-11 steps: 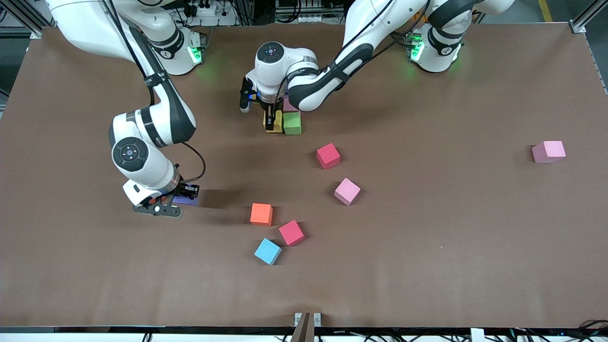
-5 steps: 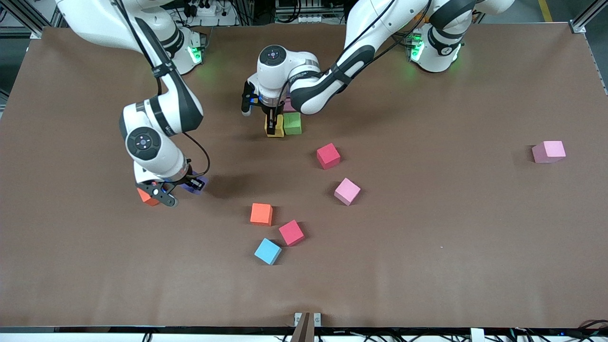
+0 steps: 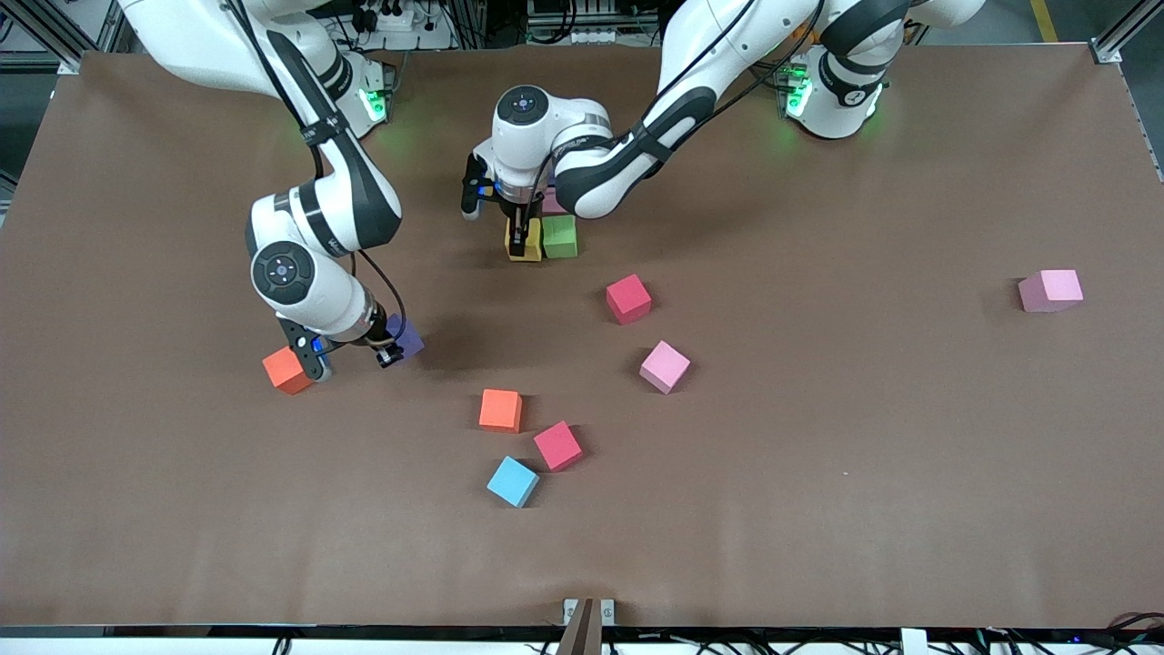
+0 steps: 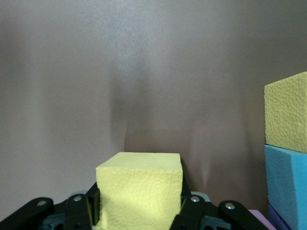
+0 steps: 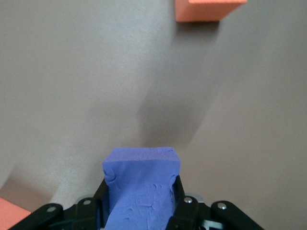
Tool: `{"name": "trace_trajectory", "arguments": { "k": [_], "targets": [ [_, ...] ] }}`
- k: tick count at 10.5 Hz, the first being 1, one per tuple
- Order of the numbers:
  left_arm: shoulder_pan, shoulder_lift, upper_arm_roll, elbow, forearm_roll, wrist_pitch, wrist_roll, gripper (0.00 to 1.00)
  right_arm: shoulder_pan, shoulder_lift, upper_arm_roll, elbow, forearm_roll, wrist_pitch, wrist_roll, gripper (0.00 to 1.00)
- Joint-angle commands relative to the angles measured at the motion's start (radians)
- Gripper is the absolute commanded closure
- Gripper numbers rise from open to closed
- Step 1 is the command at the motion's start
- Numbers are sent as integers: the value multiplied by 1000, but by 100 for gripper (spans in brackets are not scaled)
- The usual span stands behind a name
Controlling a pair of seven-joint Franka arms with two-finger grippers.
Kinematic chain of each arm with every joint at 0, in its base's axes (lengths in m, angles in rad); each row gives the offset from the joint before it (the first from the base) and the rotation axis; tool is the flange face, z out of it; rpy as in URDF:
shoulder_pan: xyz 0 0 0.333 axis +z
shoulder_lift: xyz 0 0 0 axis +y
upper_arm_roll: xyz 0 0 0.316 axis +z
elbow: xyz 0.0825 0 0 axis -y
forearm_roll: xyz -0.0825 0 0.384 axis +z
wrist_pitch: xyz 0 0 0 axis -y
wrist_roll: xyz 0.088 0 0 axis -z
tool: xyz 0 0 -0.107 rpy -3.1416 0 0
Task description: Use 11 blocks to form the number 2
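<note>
While the left claw (image 3: 518, 238) clamps a yellow block (image 3: 525, 238) at the tabletop (image 3: 818, 455) toward the robots' edge, that block sits just beside a green block (image 3: 560, 236), with a pink block (image 3: 551, 200) partly hidden under the arm farther from the front camera. In the left wrist view the yellow block (image 4: 140, 189) fills the space between the closed-in fingers (image 4: 79, 211), and a second yellow block (image 4: 287, 111), a light blue block (image 4: 287, 179) and a purple edge show in a row at the frame's side; these form the started number 2.

The right claw (image 3: 350, 350) grips a purple block (image 3: 406, 338) and hangs over the tabletop toward the right arm's end. The right wrist view shows this purple block (image 5: 141, 187) pinched between the fingers (image 5: 86, 211), clear of the surface. An orange block (image 3: 286, 369) lies just beside the right claw.

Loose blocks lie apart on the tabletop: a red block (image 3: 628, 298), a pink block (image 3: 664, 366) nearer the front camera, then a cluster of an orange block (image 3: 500, 409), a red block (image 3: 557, 445) and a light blue block (image 3: 513, 481). One pink block (image 3: 1050, 290) lies well apart toward the left arm's end.
</note>
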Motion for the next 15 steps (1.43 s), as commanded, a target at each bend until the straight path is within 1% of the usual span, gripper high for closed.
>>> {"name": "trace_trajectory", "arguments": {
  "k": [1, 3, 6, 7, 11, 15],
  "targets": [
    [-7, 2, 4, -6, 41, 18, -32, 100, 26, -41, -1, -49, 11, 7, 168, 100],
    [-9, 8, 4, -6, 46, 21, -34, 100, 34, -46, -1, -69, 9, 15, 208, 100],
    [-10, 13, 4, -6, 46, 21, -37, 100, 25, -102, -1, -135, 8, 15, 213, 100],
    [-10, 13, 4, -6, 46, 21, -39, 100, 29, -105, -1, -144, 9, 17, 234, 100],
    [-15, 14, 4, -9, 48, 20, -66, 100, 33, -107, -1, -150, 8, 21, 302, 100],
    [-18, 14, 4, -17, 48, 21, -80, 100, -3, -116, -2, -166, 5, 35, 328, 100]
  ]
}}
